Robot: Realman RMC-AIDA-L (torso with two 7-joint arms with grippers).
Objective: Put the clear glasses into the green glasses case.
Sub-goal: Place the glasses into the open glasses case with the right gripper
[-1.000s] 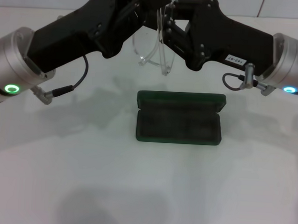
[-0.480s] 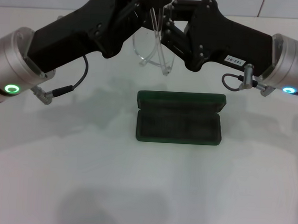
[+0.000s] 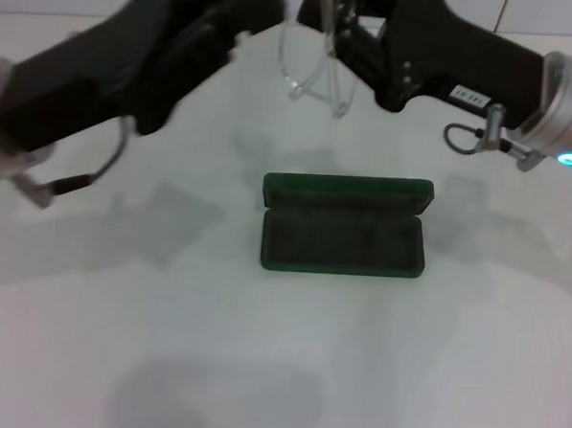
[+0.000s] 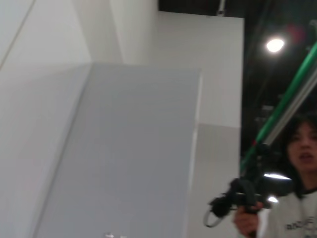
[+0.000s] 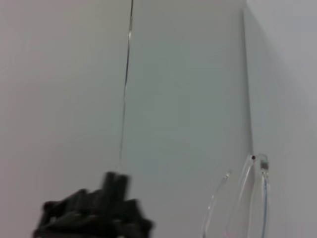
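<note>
The clear glasses [image 3: 314,81] hang in the air at the back centre, above and behind the green glasses case. My right gripper [image 3: 346,16] is shut on their upper part at the top edge of the head view. In the right wrist view the clear glasses [image 5: 247,198] show as thin see-through loops. The green glasses case [image 3: 343,241] lies open on the white table with its lid [image 3: 348,189] tipped back and its dark lining bare. My left gripper [image 3: 251,1] is blurred, up at the back and a little left of the glasses, apart from them.
The white table [image 3: 259,366] spreads all around the case. The left wrist view shows only walls and a person [image 4: 297,198] holding a controller. A dark blurred shape [image 5: 94,213] sits low in the right wrist view.
My left arm has swung back to the left, away from the glasses. The right arm has moved slightly up and right, carrying the glasses alone. The case has not moved.
</note>
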